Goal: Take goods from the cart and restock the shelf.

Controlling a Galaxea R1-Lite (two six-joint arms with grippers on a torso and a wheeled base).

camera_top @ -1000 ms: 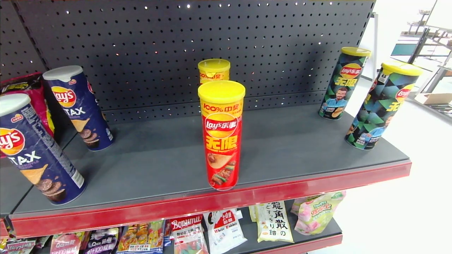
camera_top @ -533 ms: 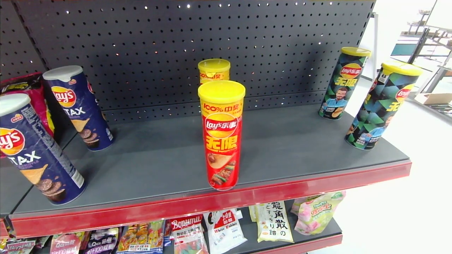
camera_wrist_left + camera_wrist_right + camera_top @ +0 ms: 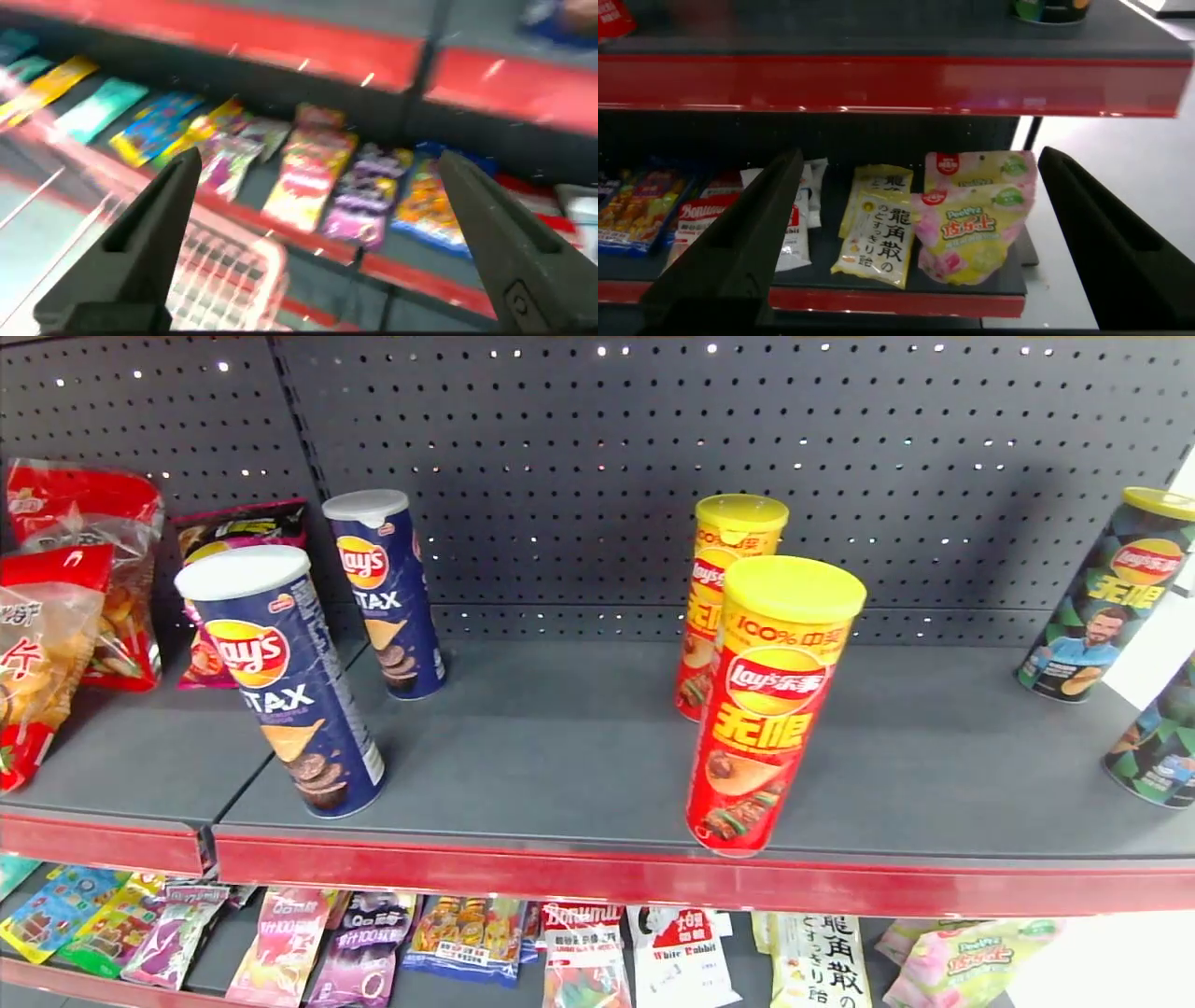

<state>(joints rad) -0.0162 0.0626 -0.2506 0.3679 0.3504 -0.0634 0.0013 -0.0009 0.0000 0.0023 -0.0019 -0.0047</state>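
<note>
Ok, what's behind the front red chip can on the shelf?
A second red can with a yellow lid stands right behind the front red can, before the pegboard back panel. Its lower right part is covered, so contact between them cannot be judged.

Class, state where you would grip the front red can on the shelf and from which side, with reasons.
Probably mid-body on the front red can, coming from the shelf's open front and closing across its round sides: it stands upright at the red edge, with a second red can close behind.
</note>
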